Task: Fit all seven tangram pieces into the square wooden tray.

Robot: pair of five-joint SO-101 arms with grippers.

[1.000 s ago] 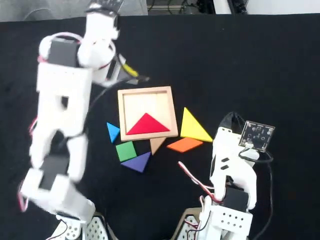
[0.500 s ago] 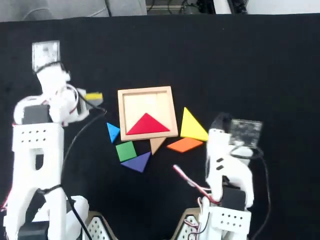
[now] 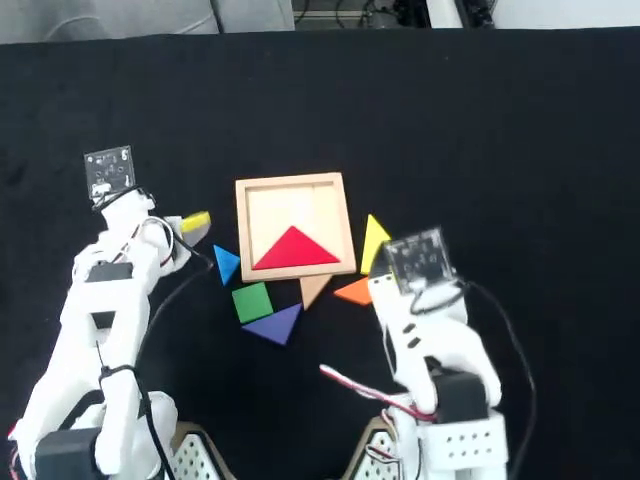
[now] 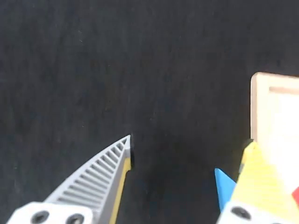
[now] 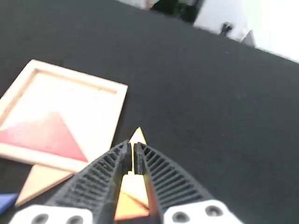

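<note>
In the high view the square wooden tray (image 3: 293, 181) sits at the centre of the black table (image 3: 500, 130), with the red triangle (image 3: 293, 250) lying inside it against its lower edge. Below the tray and to its left lie the blue triangle (image 3: 226, 264), the green square (image 3: 252, 302), the purple triangle (image 3: 277, 323) and the tan triangle (image 3: 314, 288). The orange piece (image 3: 353, 291) and the yellow triangle (image 3: 374, 243) lie just right of the tray, partly hidden under the right arm (image 3: 430, 340). The left gripper (image 3: 197, 228) hangs left of the tray, near the blue triangle. In the left wrist view the left gripper (image 4: 190, 141) is released, its fingers spread wide over bare cloth, with the tray's corner (image 4: 254, 107) and the blue triangle (image 4: 224, 184) beside the yellow finger (image 4: 257, 182). In the right wrist view the right gripper (image 5: 132, 154) is clenched, holding nothing, above the yellow triangle (image 5: 138, 136). The tray (image 5: 79, 77), the red triangle (image 5: 42, 135) and the tan triangle (image 5: 42, 182) lie to one side of it.
</note>
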